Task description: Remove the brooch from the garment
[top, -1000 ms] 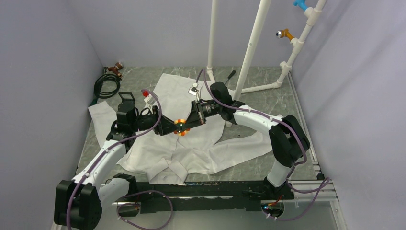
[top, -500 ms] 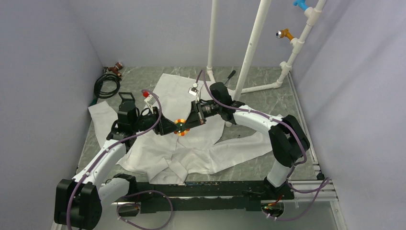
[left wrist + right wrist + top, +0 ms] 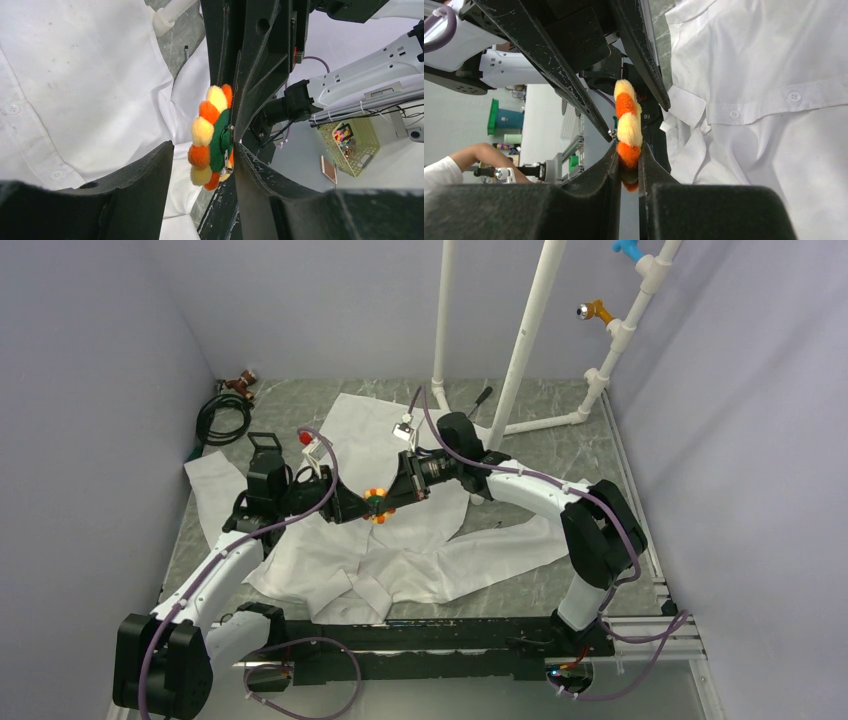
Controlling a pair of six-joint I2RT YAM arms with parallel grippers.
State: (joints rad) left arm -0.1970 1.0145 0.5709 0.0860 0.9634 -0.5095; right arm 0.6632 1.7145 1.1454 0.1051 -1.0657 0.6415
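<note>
The brooch (image 3: 377, 505), a fluffy flower of orange and yellow petals with a green back, hangs in the air above the white garment (image 3: 340, 560). My right gripper (image 3: 386, 501) is shut on its lower petals (image 3: 626, 125), pinching them between both fingers. My left gripper (image 3: 364, 508) stands open around the same brooch (image 3: 207, 135). One left finger (image 3: 250, 165) rests against the metal pin side, and the other finger (image 3: 150, 170) is apart from the petals. The garment (image 3: 75, 75) lies spread and wrinkled below (image 3: 774, 100).
A white pipe rack (image 3: 520, 350) stands at the back, with an orange hook (image 3: 597, 310) and a blue hook (image 3: 628, 250) on its right post. A coiled black cable (image 3: 225, 418) lies at the back left. Grey walls close in both sides.
The two grippers and the brooch have stayed in nearly the same place. The left jaws have narrowed a little around the brooch.
</note>
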